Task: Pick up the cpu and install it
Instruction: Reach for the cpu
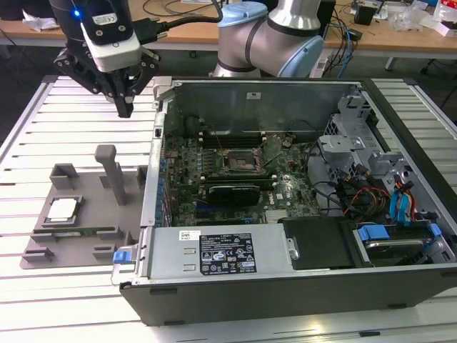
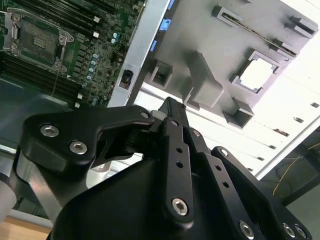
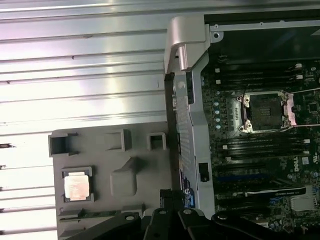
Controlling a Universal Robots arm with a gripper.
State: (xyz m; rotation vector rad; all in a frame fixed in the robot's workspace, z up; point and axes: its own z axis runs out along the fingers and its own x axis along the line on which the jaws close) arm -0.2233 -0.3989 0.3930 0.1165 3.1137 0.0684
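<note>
The gripper [image 1: 126, 107], pinched narrow and empty, hangs over the table [image 1: 28, 128] beside the computer case [image 1: 285, 300], while the cpu [image 1: 62, 209] lies pocketed in the fixture plate [image 1: 89, 214], near its edge away from the case, likely nested there to stay square.

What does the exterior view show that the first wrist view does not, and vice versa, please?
The exterior view adds the arm, the power supply and drive bay in the case, and desks behind. The first wrist view adds a straight-down look into the grey fixture plate pockets and the socket. Both show the cpu lying in its pocket on the plate, beside the case, with the gripper raised clear of it.
</note>
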